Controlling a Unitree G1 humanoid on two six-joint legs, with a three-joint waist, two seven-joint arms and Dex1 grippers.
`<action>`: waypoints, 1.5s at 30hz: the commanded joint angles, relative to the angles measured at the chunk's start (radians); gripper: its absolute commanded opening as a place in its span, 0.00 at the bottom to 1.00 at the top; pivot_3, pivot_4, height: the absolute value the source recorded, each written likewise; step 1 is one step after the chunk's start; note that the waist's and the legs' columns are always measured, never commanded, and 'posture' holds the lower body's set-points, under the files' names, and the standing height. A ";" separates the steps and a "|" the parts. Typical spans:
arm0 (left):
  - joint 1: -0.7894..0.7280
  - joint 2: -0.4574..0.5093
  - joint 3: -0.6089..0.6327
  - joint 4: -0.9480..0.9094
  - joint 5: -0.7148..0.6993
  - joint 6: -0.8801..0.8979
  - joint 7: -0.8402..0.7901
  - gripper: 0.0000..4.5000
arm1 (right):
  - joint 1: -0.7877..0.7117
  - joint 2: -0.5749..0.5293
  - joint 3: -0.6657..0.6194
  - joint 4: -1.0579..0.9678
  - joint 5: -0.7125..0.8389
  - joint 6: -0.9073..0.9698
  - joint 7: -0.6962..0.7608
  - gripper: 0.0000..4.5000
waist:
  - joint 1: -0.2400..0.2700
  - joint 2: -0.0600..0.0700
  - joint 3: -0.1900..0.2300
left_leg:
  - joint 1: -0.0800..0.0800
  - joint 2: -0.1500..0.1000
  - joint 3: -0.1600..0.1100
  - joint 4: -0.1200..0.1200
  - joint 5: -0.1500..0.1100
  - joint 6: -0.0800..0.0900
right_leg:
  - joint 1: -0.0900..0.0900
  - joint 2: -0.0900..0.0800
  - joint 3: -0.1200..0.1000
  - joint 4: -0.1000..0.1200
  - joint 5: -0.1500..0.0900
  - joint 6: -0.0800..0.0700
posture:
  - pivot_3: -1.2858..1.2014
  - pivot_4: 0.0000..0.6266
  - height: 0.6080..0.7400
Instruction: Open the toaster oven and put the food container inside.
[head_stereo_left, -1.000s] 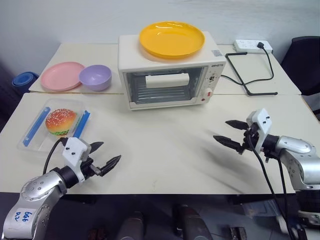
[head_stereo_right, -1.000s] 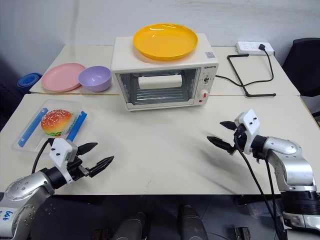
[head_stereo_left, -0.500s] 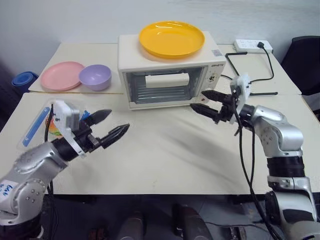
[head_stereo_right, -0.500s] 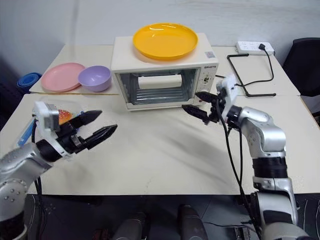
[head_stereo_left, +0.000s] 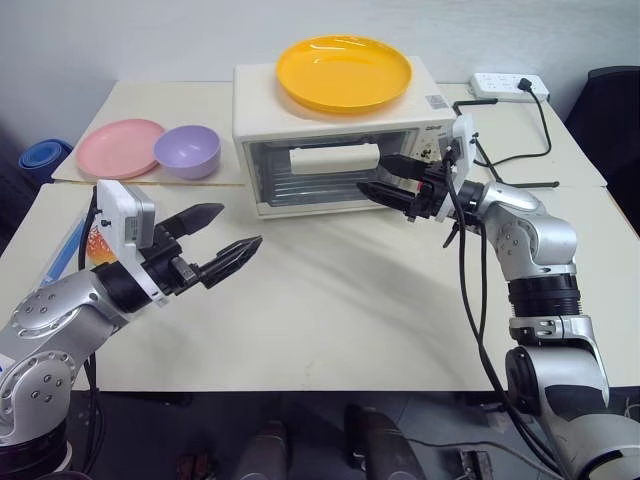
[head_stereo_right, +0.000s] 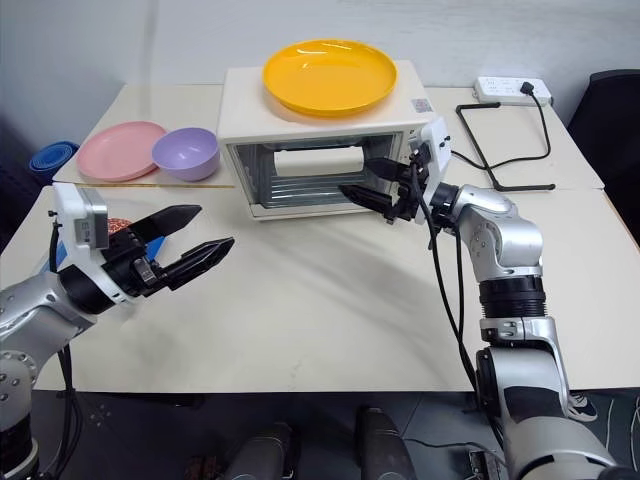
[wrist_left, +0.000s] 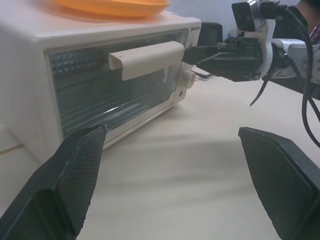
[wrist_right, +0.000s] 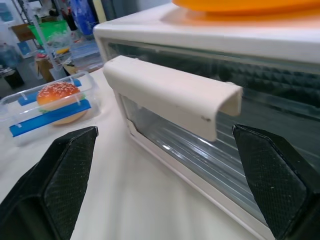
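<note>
The toaster oven (head_stereo_left: 340, 140) stands at the back of the table with its glass door shut and its white bar handle (head_stereo_left: 335, 158) across the front. My right gripper (head_stereo_left: 377, 175) is open, level in front of the handle's right end, fingers spread side by side without touching it. My left gripper (head_stereo_left: 238, 227) is open over the table's left side, pointing toward the oven. The food container (wrist_right: 50, 107), clear with blue clips and a burger bun inside, lies at the left edge of the table, mostly hidden behind my left arm in the eye views.
An orange plate (head_stereo_left: 343, 72) rests on top of the oven. A pink plate (head_stereo_left: 120, 148) and a purple bowl (head_stereo_left: 188, 150) sit at the back left. A power strip (head_stereo_left: 508, 85) and black cable (head_stereo_left: 500, 150) lie right of the oven.
Both arms have risen. My right gripper swung left from the table's right side to the oven's handle. My left gripper lifted and now covers the container. Both stayed open.
</note>
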 joint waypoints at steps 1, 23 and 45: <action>-0.020 0.018 0.014 -0.019 0.029 -0.037 0.022 1.00 | 0.023 -0.009 0.016 -0.117 0.052 0.032 0.063 0.99 | -0.001 0.000 0.000 | 0.000 0.000 0.000 0.000 0.000 0.000 | 0.000 0.000 0.000 0.000 0.000 0.000 | 0.52 0.24 1.00; -0.401 0.105 -0.318 0.394 0.429 -0.271 -0.207 0.02 | 0.290 -0.039 0.046 -0.376 0.069 0.070 0.042 1.00 | -0.017 0.000 0.000 | 0.003 0.000 0.007 -0.001 0.000 0.000 | -0.001 0.002 -0.001 0.003 0.000 0.000 | 0.52 0.24 1.00; -0.271 0.027 -0.435 0.403 0.572 -0.292 -0.365 0.01 | 0.651 -0.283 -0.225 -0.735 0.255 0.222 -0.056 1.00 | -0.015 0.000 0.000 | 0.003 0.000 0.008 0.001 0.000 0.002 | -0.001 0.000 0.001 0.004 0.001 0.002 | 0.52 0.24 1.00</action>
